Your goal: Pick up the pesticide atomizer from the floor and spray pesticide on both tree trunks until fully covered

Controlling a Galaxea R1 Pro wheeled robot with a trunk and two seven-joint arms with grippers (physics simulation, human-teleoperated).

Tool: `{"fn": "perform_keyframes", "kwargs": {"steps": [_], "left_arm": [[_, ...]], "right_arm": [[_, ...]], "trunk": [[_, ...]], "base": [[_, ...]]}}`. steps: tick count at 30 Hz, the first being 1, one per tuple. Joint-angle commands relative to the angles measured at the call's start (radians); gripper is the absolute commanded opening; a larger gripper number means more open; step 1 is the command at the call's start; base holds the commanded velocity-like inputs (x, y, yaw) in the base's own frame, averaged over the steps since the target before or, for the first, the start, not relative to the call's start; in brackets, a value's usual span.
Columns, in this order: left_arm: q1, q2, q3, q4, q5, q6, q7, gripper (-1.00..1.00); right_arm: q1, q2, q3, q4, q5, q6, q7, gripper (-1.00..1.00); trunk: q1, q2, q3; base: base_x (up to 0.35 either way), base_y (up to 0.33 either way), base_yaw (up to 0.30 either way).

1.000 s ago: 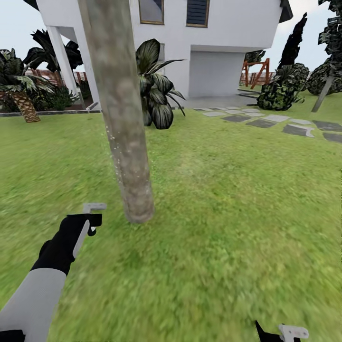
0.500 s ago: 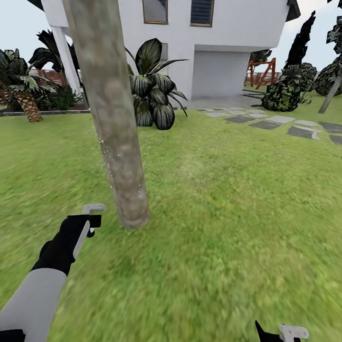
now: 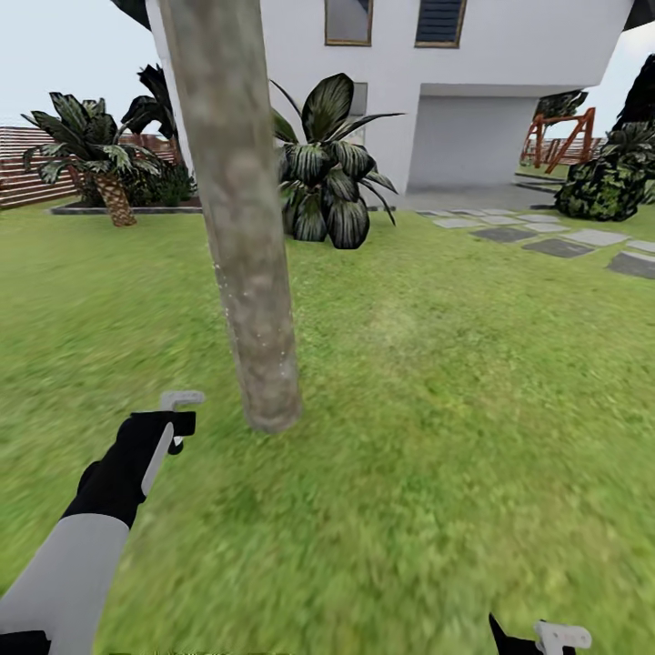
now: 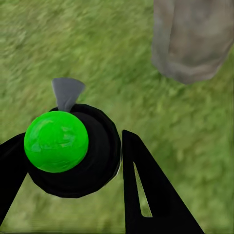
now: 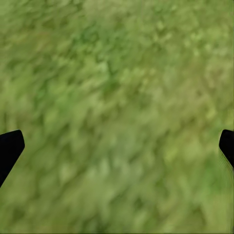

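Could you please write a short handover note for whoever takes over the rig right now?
Left gripper: shut on the pesticide atomizer, held low beside the tree trunk.
Right gripper: open, nothing in it, over grass.
Done: atomizer picked up; a few white specks along the trunk's left edge.
Left: coverage looks sparse; finish this trunk, then spray the second tree.

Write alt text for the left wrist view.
The left pincer grips the pesticide atomizer, a black sprayer with a bright green round top and a grey nozzle, above blurry grass. The base of a thick grey-brown tree trunk stands just beyond it.
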Motion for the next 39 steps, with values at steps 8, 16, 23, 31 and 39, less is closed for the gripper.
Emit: {"fn": "perform_keyframes", "kwargs": {"steps": [8,16,23,31,39], "left_arm": [[0.0,0.0,0.0,0.0,-0.002,0.0,0.0,-1.0],[-0.001,0.0,-0.001,0.0,-0.001,0.0,0.0,-1.0],[0.0,0.0,0.0,0.0,-0.001,0.0,0.0,-1.0],[0.025,-0.055,-0.024,0.008,0.0,-0.019,-0.004,-1.0],[0.026,-0.028,-0.029,0.016,-0.004,-0.032,-0.003,-1.0]], "right_arm": [[0.001,0.0,0.0,-0.001,0.0,0.0,0.0,1.0],[0.001,0.0,0.0,0.0,0.0,0.0,0.0,1.0],[0.0,0.0,0.0,0.0,0.0,0.0,0.0,1.0],[0.0,0.0,0.0,0.0,0.0,0.0,0.0,1.0],[0.0,0.0,0.0,-0.001,0.0,0.0,0.0,1.0]], "trunk": [[0.0,0.0,0.0],[0.0,0.0,0.0],[0.0,0.0,0.0],[0.0,0.0,0.0],[0.0,0.0,0.0]], "base": [[0.085,-0.265,0.023],[0.213,-0.21,0.0],[0.107,-0.185,-0.021],[0.001,-0.01,-0.131],[0.0,0.0,0.0]]}}
